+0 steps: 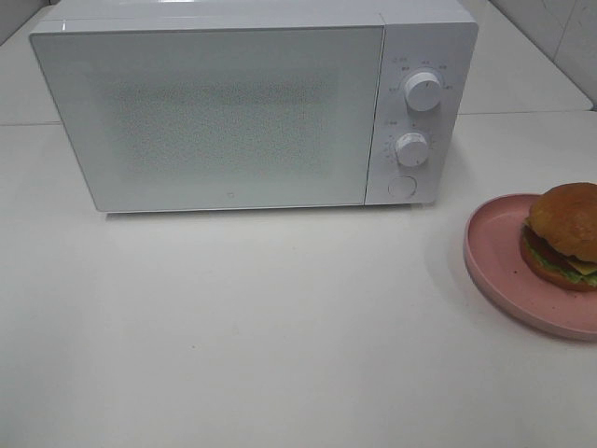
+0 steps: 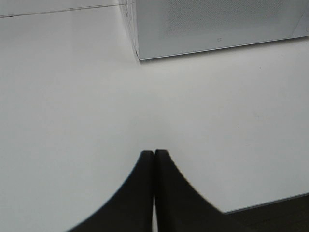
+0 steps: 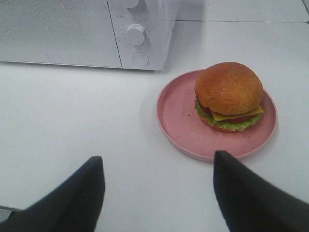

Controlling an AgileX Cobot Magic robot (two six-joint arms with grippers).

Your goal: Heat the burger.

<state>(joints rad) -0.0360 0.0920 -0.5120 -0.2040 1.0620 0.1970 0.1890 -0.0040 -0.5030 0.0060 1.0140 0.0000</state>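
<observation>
The burger with a brown bun, lettuce and cheese sits on a pink plate at the right edge of the table, right of the white microwave, whose door is shut. In the right wrist view the burger on the plate lies ahead of my right gripper, which stands open and empty, short of the plate. My left gripper is shut with nothing in it, over bare table near the microwave's corner. Neither arm shows in the exterior high view.
The microwave has two knobs and a round button on its right panel. The white table spreads in front of it. A tiled wall stands at the back right.
</observation>
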